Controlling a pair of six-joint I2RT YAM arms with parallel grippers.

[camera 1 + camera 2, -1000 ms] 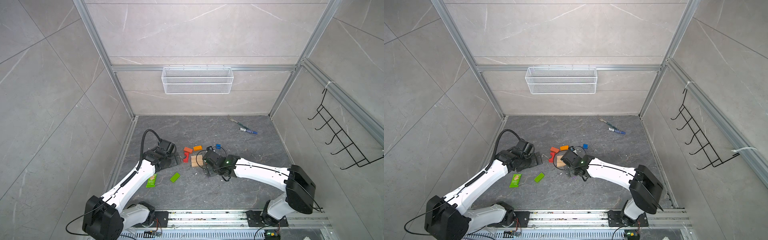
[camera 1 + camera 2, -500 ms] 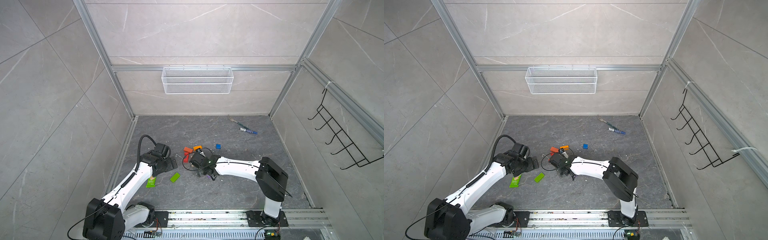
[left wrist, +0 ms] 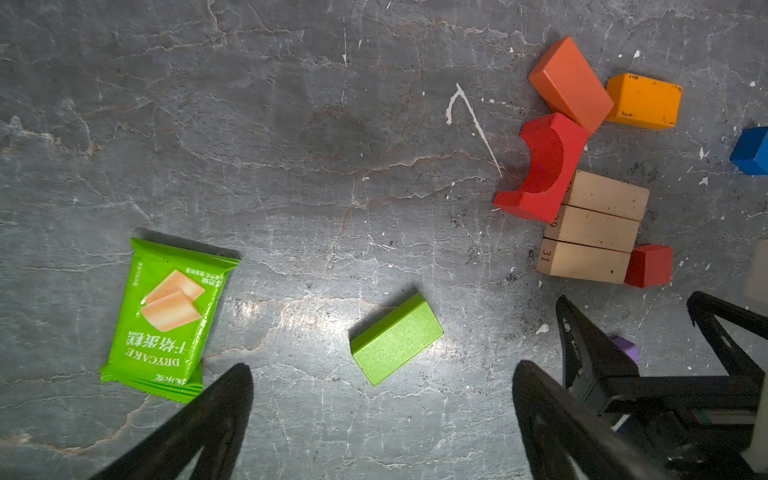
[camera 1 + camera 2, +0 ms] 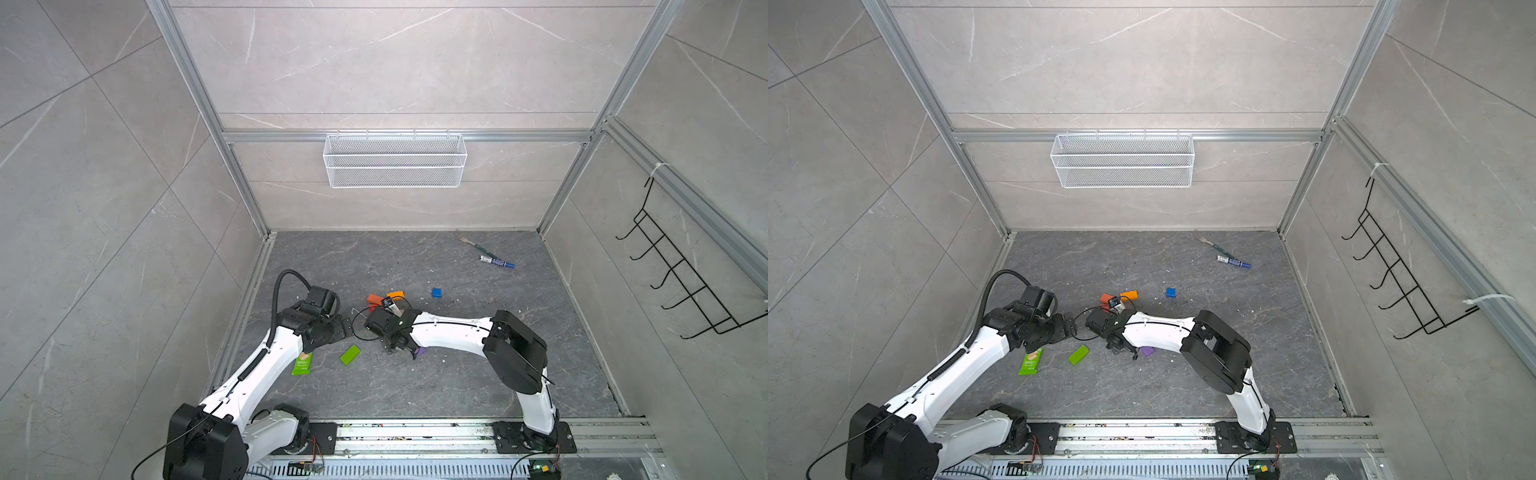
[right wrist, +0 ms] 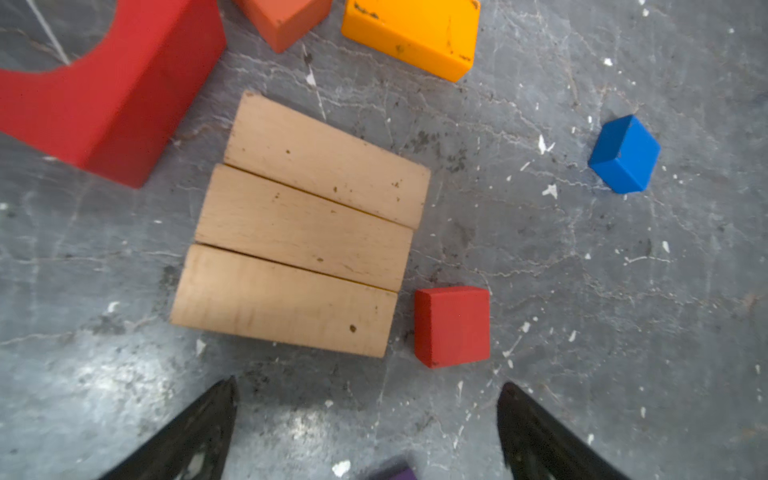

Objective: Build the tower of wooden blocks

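Grey stone floor (image 4: 457,374) carries every item. Nearest lie a snack wrapper (image 3: 166,316) and the green bar (image 3: 397,338). The left gripper (image 4: 344,328) hangs over that bar, jaws spread and empty, apparently lined up to take it. The right gripper (image 5: 368,382), also spread and empty, stands just short of three tan bars (image 5: 299,224) laid flat and touching. These are judged the tower's base, with nothing stacked on them yet. A red cube (image 5: 452,326) sits just beside one end and a red arch (image 3: 544,166) at the opposite end. Orange bars (image 3: 644,99) and a blue cube (image 5: 625,153) lie loose beyond.
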